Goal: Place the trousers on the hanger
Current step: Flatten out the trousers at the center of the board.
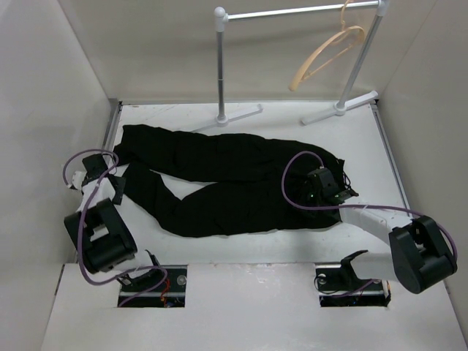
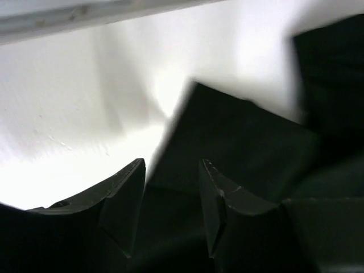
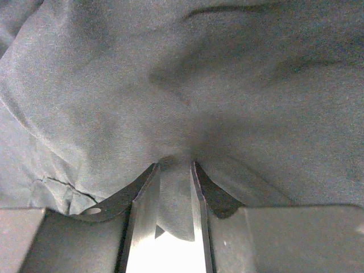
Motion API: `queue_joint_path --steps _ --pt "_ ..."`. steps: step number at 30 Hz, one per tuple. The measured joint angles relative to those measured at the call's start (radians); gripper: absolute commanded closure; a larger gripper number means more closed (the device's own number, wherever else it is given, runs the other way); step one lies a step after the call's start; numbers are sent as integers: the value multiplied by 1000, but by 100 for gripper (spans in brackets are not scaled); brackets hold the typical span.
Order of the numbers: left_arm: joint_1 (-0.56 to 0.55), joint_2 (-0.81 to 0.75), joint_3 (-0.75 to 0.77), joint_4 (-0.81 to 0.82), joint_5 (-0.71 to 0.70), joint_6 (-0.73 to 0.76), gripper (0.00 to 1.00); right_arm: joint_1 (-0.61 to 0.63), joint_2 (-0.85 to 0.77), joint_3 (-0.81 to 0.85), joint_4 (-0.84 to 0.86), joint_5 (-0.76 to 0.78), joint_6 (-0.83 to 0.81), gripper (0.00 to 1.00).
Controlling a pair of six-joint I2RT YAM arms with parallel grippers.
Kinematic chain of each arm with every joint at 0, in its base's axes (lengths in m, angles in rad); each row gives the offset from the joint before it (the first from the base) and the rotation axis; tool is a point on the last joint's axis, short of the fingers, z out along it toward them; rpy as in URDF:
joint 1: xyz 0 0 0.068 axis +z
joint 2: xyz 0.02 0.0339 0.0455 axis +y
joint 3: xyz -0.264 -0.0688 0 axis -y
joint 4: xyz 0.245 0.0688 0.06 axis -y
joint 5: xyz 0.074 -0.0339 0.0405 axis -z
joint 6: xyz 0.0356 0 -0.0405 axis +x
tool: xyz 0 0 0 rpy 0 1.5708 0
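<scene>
We judge we're gathering: right jaws sit part open over the trousers (image 1: 219,183), left jaws gape at a leg end and must close before lifting to the hanger (image 1: 319,58).

My left gripper (image 2: 170,165) sits at the leg ends of the trousers (image 1: 219,183), fingers (image 2: 128,199) apart. My right gripper (image 3: 175,165) reaches low over their waist end, fingers a little apart.

Plain black trousers (image 1: 219,183) against a white bench (image 1: 256,256). The hanger (image 1: 325,55) is light tan, on a silver rail (image 1: 292,12) with white feet (image 1: 241,115). The cables (image 1: 287,186) are purple.
</scene>
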Motion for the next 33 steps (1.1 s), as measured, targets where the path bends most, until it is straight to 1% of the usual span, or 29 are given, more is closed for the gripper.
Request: queue_joint_path --steps 3,5,6,7,9,10,11,13,14,16,19,21,24,26,28,33 --pt "8 100 0 5 16 4 60 0 0 0 0 -2 0 66" --pt "2 134 1 17 28 6 59 0 0 0 0 -3 0 65" --pt "-2 134 3 39 35 6 60 0 0 0 0 -3 0 65" --pt "-10 137 3 61 39 6 67 0 0 0 0 -3 0 63" --pt "-32 148 3 95 54 6 88 0 0 0 0 -3 1 59" --pt "-40 153 3 105 60 6 93 0 0 0 0 -3 1 57" --pt "-48 154 2 111 65 7 96 0 0 0 0 -3 1 55" --pt "-60 137 -6 119 77 3 98 -1 0 0 0 -2 2 54" --pt "-62 113 -13 118 82 0 99 -3 0 0 1 -3 3 53" --pt "-64 15 -24 95 90 -10 99 -15 0 0 2 -3 5 53" --pt "-82 -217 -14 47 90 -24 99 -34 0 0 3 -3 16 53" --pt "-105 -365 23 14 89 -31 99 -40 0 0 3 -3 24 53" --pt "-137 -534 83 -13 92 -54 99 -40 0 0 3 -3 36 52" --pt "-145 -600 98 -35 93 -70 99 -40 0 0 3 -3 42 51" --pt "-152 -634 107 -63 99 -84 99 -40 0 0 3 -3 45 50" --pt "-169 -612 111 -131 116 -103 99 -40 0 0 4 -3 46 48"
